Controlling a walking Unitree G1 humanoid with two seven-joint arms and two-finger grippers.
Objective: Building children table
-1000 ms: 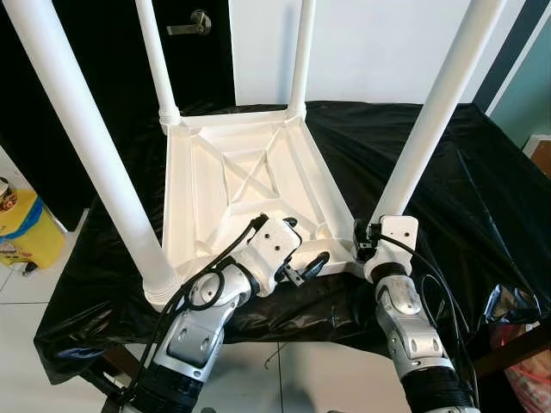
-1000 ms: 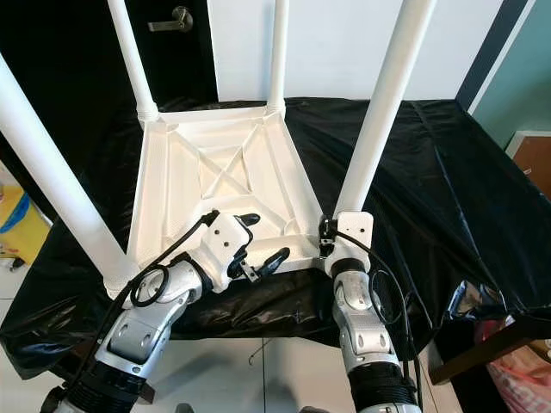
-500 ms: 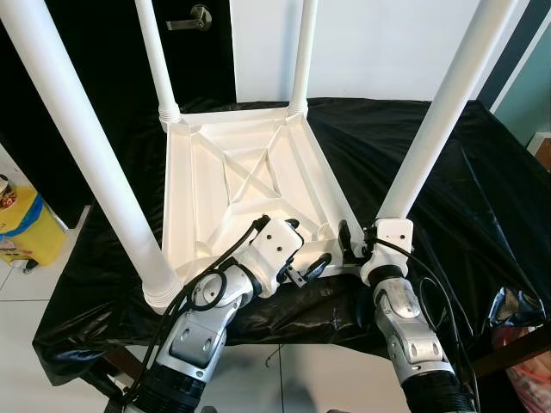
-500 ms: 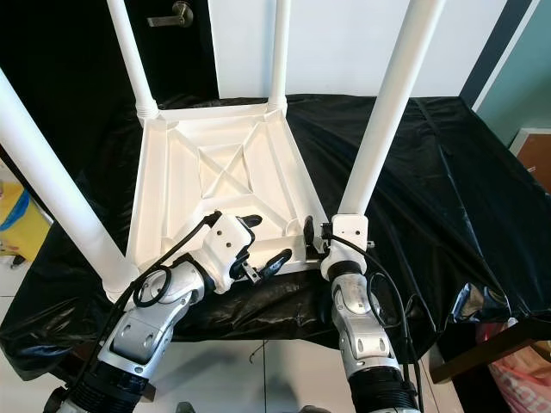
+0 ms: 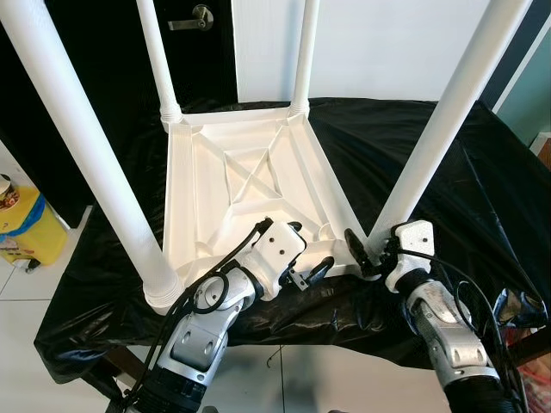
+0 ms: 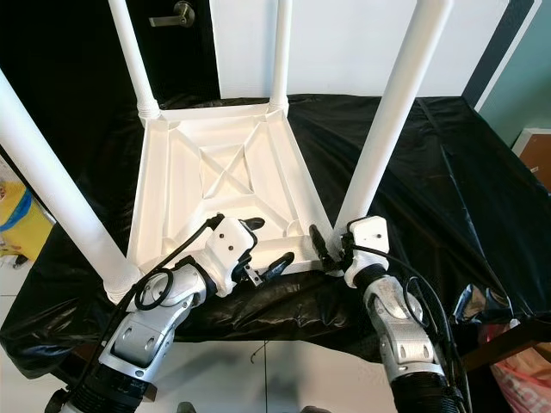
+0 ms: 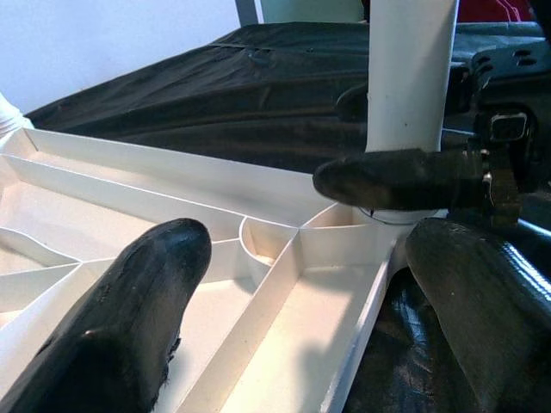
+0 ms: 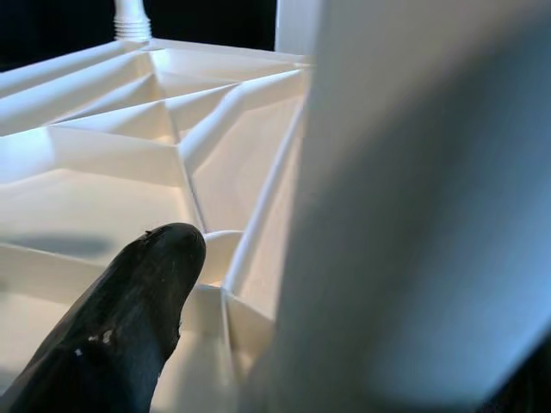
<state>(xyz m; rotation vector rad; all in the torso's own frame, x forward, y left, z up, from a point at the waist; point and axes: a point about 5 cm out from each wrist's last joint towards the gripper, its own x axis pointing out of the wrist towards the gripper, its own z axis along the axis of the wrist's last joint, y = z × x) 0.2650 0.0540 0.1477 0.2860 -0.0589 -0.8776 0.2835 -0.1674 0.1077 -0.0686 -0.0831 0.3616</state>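
The white children's table lies upside down on a black-covered table, its legs pointing up. My left gripper is open at the near rim, one finger inside the ribbed underside and one outside. My right gripper is open around the near right leg at its base socket. In the left wrist view, a right gripper finger lies across that leg. In the right wrist view, one finger sits beside the leg; the other finger is hidden. The near left leg stands in its corner.
A black sheet covers the work table and hangs over its near edge. The two far legs stand at the back corners. A yellow container sits on the tiled floor at left. A dark door with a handle is behind.
The near right leg has tilted to the right. My right gripper and wrist have swung right with it, the finger now at the leg's left side. The left gripper stayed put.
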